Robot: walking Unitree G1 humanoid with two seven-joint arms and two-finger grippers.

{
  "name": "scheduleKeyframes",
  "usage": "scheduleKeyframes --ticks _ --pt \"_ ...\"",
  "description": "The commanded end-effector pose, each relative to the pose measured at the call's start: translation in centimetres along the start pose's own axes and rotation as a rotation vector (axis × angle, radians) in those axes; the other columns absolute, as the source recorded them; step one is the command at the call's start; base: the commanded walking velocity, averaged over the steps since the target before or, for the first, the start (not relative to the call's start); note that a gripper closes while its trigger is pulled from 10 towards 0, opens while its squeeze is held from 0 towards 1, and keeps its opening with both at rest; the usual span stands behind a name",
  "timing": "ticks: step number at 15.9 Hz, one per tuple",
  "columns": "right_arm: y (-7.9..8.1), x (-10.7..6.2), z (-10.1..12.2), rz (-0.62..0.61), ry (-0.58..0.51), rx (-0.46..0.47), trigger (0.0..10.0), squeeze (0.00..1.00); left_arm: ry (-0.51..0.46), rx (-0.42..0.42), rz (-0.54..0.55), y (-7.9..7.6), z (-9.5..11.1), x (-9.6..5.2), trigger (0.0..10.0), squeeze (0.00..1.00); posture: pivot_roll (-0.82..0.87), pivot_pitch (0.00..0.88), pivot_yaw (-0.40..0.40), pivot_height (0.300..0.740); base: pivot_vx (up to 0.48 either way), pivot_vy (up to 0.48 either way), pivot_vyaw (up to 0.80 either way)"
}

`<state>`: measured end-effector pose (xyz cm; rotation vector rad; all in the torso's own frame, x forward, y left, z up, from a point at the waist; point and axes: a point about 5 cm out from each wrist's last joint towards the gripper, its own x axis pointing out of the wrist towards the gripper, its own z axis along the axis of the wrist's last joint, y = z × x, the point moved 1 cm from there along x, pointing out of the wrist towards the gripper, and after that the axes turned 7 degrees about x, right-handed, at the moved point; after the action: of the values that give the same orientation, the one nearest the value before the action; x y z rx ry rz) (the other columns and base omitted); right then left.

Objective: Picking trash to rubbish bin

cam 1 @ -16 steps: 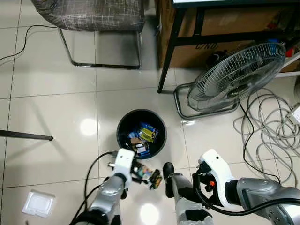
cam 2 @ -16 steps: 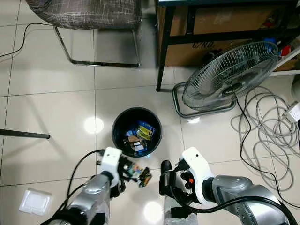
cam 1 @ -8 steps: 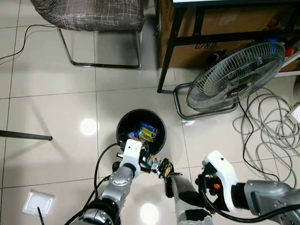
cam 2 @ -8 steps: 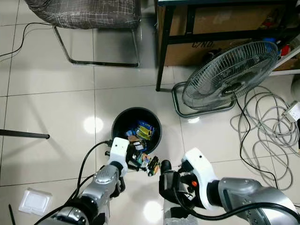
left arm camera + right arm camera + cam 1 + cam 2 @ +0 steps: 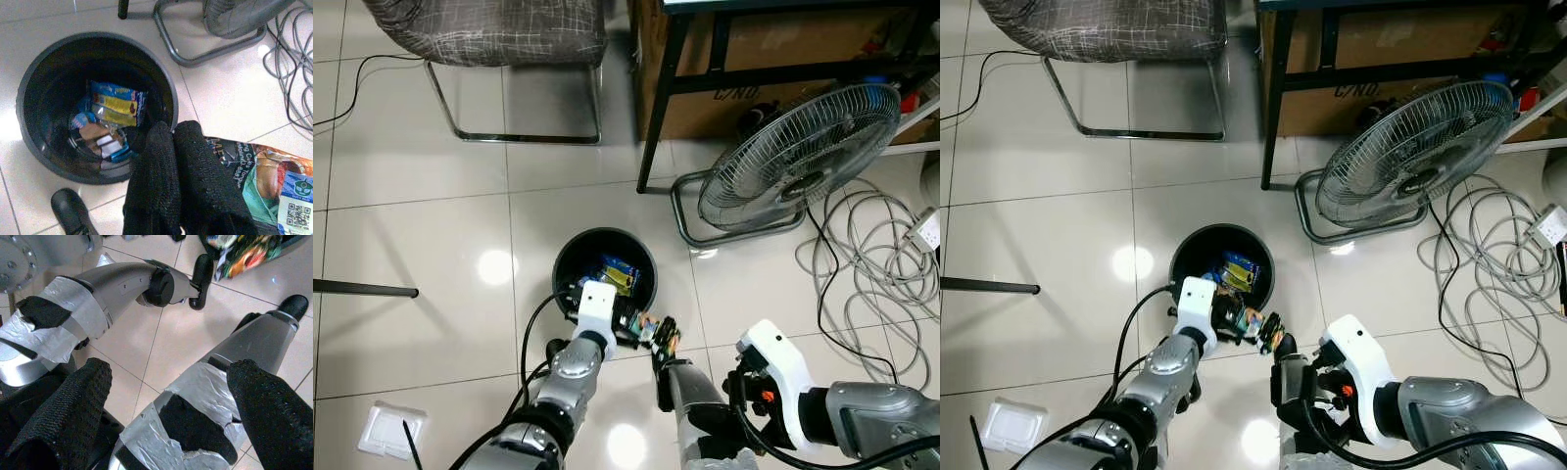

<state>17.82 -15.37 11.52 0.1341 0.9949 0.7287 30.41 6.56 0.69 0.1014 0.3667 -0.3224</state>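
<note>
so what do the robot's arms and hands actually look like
Both arms are silver metal tubes with white housings at the wrists. The left hand has two long black fingers with a knitted-looking texture, and a black cable loops along its arm. The right hand has the same textured black fingers; its white wrist housing carries an orange-red spot and black cables.

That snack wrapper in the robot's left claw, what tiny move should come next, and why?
Probably ease the left gripper a little further forward, then let go. Its fingers are shut on the snack wrapper, which hangs just outside the near rim of the black bin, over the tile rather than the opening. Dropped now, it would likely land on the floor. The right gripper is open.
</note>
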Motion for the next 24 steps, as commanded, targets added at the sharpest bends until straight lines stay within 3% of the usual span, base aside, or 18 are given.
scheduleKeyframes --ticks 1,8,9,10,24 --pt "0.24 -0.14 -0.64 0.006 0.017 0.012 10.0 0.00 0.063 -0.027 0.005 -0.68 -1.98 -0.69 10.0 0.00 -0.45 0.507 -0.059 0.740 0.000 0.000 0.00" --pt "0.08 -0.20 -0.45 -0.015 0.003 0.012 10.0 0.00 0.051 -0.064 0.030 -0.62 -1.69 -0.54 10.0 0.00 -0.45 0.507 -0.058 0.740 0.000 0.000 0.00" --pt "0.09 -0.20 -0.45 -0.014 0.003 0.011 10.0 0.00 0.041 -0.079 0.026 -0.70 -1.50 -0.48 10.0 0.81 -0.45 0.507 -0.058 0.740 0.000 0.000 0.00" --pt "0.09 -0.19 -0.45 -0.014 0.003 0.010 10.0 0.00 0.036 -0.081 0.025 -0.75 -1.36 -0.42 10.0 1.00 -0.45 0.507 -0.058 0.740 0.000 0.000 0.00" --pt "0.28 -0.03 -0.55 -0.012 0.002 0.009 10.0 0.00 0.032 -0.084 0.037 -1.06 -1.28 -0.38 10.0 1.00 -0.46 0.515 -0.060 0.740 0.000 0.000 0.00"
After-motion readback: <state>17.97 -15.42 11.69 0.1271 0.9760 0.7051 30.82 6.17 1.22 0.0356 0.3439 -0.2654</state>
